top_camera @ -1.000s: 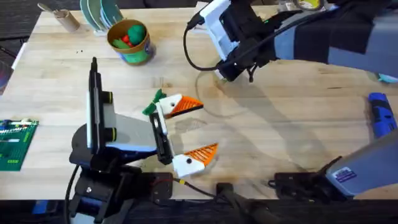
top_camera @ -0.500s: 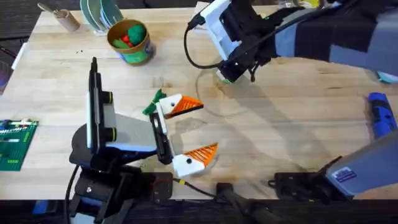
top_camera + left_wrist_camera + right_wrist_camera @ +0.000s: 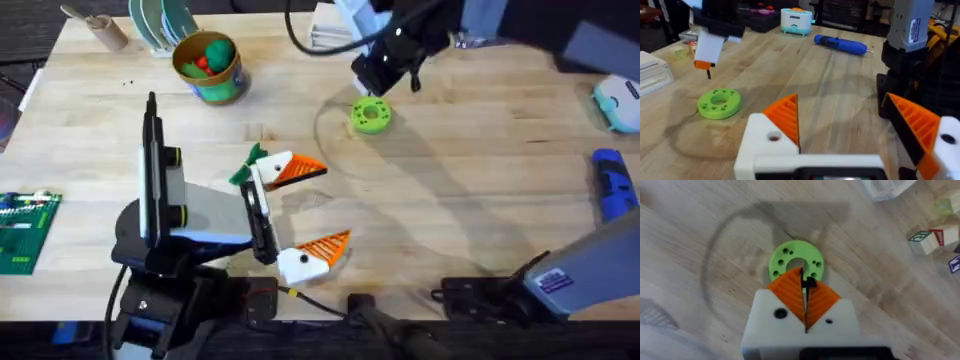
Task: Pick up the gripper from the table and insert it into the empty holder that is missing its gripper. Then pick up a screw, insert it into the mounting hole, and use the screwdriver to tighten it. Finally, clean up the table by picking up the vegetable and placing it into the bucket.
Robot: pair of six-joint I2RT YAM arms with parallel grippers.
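Left gripper (image 3: pixel 312 212) spread — right gripper (image 3: pixel 804 286) pinched.

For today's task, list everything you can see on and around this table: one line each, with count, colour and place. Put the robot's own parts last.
bucket: one, green-blue with a yellow rim, far left of the table; green and red toys inside
disc: one, bright green with holes, table centre, below the right pincer
vegetable: one, green and leafy, beside the left pincer's far finger
screwdriver: one, blue, right edge
green board: one, left edge
toy blocks: several, mixed colours, near the disc
screw: one, small and dark, apparently pinched between the right pincer's pads
left pincer: white with orange pads, open, low over the near table
right pincer: white with orange pads, shut, above the disc
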